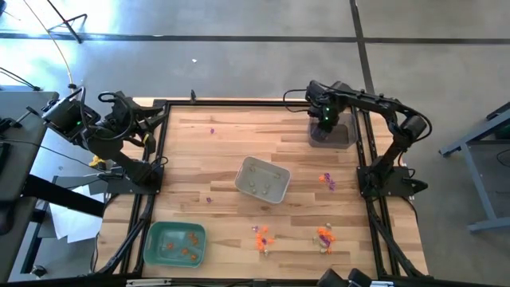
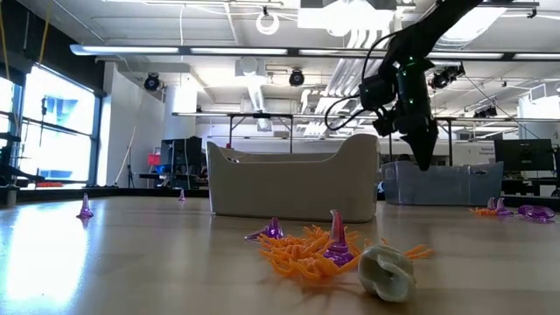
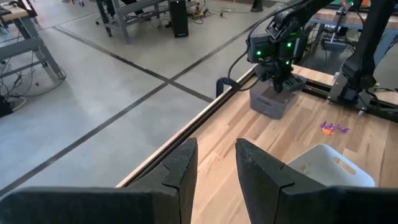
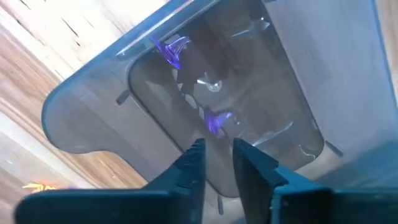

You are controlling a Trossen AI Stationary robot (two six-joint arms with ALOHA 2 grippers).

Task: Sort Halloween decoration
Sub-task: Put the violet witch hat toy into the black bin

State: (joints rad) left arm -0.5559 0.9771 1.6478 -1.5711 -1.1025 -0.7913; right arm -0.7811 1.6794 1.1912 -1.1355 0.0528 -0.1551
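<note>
The right pincer (image 1: 326, 121) hangs over the translucent grey plastic tray (image 1: 344, 135) at about two o'clock on the slatted wooden table (image 1: 231, 151), its fingers parted by a narrow gap with nothing between them. Directly below, a small purple trinket (image 4: 217, 120) shows against the tray floor, with another purple piece (image 4: 171, 50) lying deeper in the same tray. The step in hand looks like the drop of a purple piece into its colour's tray.

The left pincer (image 3: 214, 163) waits off the table's edge at about ten o'clock, empty, its fingers a little apart.

Much remains unsorted. The pale beige rectangular tub (image 1: 262, 179) at the table's centre holds a few whitish pieces, and the green plastic tray (image 1: 175, 243) at seven o'clock holds orange ones. Loose on the wood lie a tangle of orange and purple decorations (image 1: 325, 236) at five o'clock, an orange cluster (image 1: 261, 238) near six, a mixed purple-and-orange pair (image 1: 326, 181) at four, and single purple bits at eleven (image 1: 212, 130) and eight (image 1: 209, 199).

The next move, by my reading, calls for the right arm to lift clear of the grey tray and swing toward the nearest loose pieces at four o'clock, opening wider before it comes down on one tiny item alone.
</note>
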